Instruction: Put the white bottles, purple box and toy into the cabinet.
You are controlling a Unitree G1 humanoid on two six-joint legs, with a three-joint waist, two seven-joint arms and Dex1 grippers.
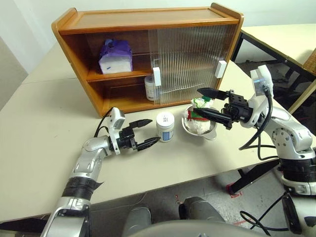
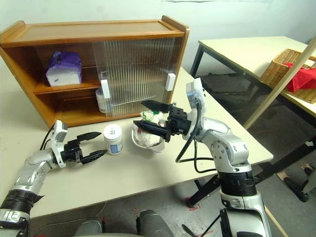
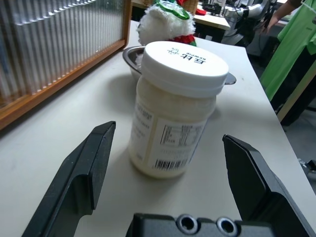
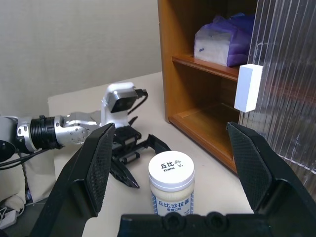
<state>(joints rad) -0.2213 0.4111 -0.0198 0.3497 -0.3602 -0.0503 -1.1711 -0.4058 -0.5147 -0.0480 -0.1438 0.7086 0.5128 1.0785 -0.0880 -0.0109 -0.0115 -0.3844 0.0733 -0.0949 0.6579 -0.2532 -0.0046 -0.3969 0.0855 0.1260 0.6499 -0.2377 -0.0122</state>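
One white bottle (image 1: 165, 127) stands upright on the table in front of the cabinet (image 1: 148, 19). My left gripper (image 1: 154, 130) is open just to its left, level with it, fingers pointing at it and not touching. A second white bottle (image 1: 149, 88) stands on the cabinet's bottom shelf, partly behind a ribbed sliding door (image 1: 190, 61). The purple box (image 1: 116, 57) lies on the middle shelf at the left. The toy (image 1: 199, 116) sits in a steel bowl (image 1: 213, 132). Just above the toy hangs my right gripper (image 1: 196, 101), open and empty, pointing left.
White block handles (image 1: 156, 77) stick out from the sliding doors, which cover the cabinet's right part; its left part is open. The table's front edge runs close below my left arm. A second table with a wicker basket (image 2: 286, 69) stands to the right.
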